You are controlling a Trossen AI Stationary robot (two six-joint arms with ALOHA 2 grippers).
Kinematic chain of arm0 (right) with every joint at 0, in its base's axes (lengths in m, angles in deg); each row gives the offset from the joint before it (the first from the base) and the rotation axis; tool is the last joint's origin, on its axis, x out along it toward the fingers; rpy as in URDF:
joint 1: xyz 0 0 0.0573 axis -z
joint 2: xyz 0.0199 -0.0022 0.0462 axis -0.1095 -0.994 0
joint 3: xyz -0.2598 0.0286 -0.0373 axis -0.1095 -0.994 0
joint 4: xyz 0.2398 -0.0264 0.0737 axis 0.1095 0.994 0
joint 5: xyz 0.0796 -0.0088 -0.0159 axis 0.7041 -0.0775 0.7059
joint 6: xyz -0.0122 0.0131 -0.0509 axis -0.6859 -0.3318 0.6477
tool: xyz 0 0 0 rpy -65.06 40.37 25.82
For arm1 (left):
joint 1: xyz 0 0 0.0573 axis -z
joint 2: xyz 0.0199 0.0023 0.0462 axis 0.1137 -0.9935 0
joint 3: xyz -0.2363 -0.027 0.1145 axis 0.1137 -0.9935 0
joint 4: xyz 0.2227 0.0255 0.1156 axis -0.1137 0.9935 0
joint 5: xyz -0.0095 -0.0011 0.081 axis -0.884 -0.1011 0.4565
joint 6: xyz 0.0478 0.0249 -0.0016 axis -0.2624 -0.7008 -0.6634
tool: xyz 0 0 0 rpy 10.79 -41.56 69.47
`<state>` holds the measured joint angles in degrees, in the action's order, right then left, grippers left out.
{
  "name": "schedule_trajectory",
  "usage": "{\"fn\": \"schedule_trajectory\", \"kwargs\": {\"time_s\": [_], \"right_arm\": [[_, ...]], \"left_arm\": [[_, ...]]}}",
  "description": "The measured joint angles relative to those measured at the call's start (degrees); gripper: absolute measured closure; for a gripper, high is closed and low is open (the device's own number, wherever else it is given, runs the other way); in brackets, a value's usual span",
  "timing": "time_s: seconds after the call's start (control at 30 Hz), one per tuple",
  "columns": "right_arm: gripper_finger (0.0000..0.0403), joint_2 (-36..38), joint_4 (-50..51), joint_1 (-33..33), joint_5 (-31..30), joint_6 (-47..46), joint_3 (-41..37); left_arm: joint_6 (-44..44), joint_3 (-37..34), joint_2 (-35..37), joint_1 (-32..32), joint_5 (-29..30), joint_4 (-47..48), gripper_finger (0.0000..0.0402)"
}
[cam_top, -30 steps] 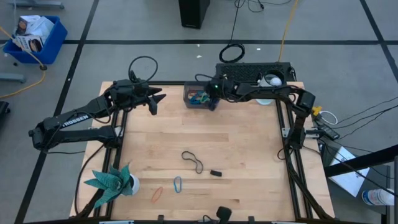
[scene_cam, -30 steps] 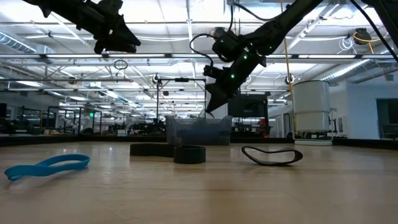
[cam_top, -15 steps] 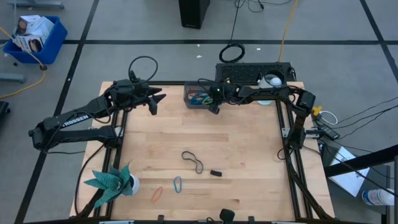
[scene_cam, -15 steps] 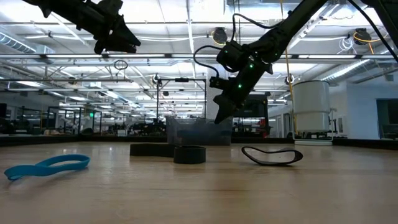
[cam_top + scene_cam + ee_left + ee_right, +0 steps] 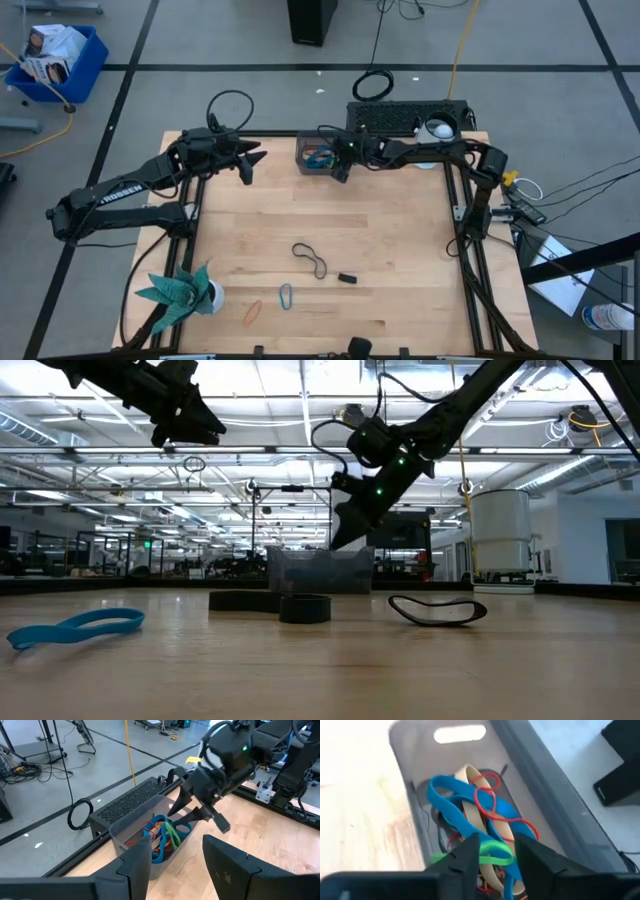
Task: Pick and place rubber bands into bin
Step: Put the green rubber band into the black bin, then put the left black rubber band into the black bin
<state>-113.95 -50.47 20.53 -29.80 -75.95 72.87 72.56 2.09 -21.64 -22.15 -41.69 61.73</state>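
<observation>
Where the left arm [image 5: 118,190] stretches across the table's left side, white lettering along its link seems to read "TROSSEN", though it is too small to be sure. At the far edge of the wooden table [image 5: 400,250] sits the bin [image 5: 304,160], a dark translucent tray already holding a tangle of rubber bands [image 5: 470,820] in blue, red, tan, orange and green. Directly over the bin's right end hangs the right gripper [image 5: 339,167], its jaws parted; the green band [image 5: 492,851] shows between the fingertips in the right wrist view, and I cannot tell whether they still touch it. One second ago the same jaws were pressed together, and half a second ago the gripper sat slightly farther right. Over the far left part of the table, well apart from the bin, the left gripper [image 5: 247,165] hovers with its jaws spread and nothing between them, in the same spot as before. Broad bare wood separates the bin from the loose items near the front edge: a black band [image 5: 309,259], a second black band [image 5: 347,278], a blue band [image 5: 286,296] and an orange band [image 5: 252,312]. At the front left corner stands a teal plant ornament [image 5: 180,289]. None of these has shifted since the earlier frames.
</observation>
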Motion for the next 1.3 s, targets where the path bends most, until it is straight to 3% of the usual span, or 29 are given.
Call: {"fn": "schedule_trajectory", "kwargs": {"time_s": [0.3,0.57,0.77,1.03,1.13,1.3], "right_arm": [[0.0218,9.4,0.1,-0.3,-0.1,-0.4,0.0],[0.0214,28.7,0.7,-3.7,0.2,-1.9,-1.2],[0.0219,44.1,1.8,-7.7,0.2,-0.2,-9.9],[0.0221,59.4,-0.1,-11.6,0.2,-3.8,-24.9],[0.0222,62.1,-0.2,-12.4,0.2,-4.5,-28.4],[0.022,63.4,-2.6,-12.7,0.2,-4.6,-30.9]], "left_arm": [[-0.1,0.0,0.0,0.0,0.0,-0.2,0.0217],[-0.2,0.0,0.0,0.0,0.0,-0.7,0.0217],[-0.1,0.0,0.0,0.0,-0.4,-0.9,0.0217],[-5.3,1.5,-1.8,3.6,-14.0,-17.2,0.0217],[-9.8,6.5,-5.2,7.3,-14.6,-12.8,0.0217],[-16.0,20.1,-14.7,13.1,-11.9,8.1,0.0217]]}}
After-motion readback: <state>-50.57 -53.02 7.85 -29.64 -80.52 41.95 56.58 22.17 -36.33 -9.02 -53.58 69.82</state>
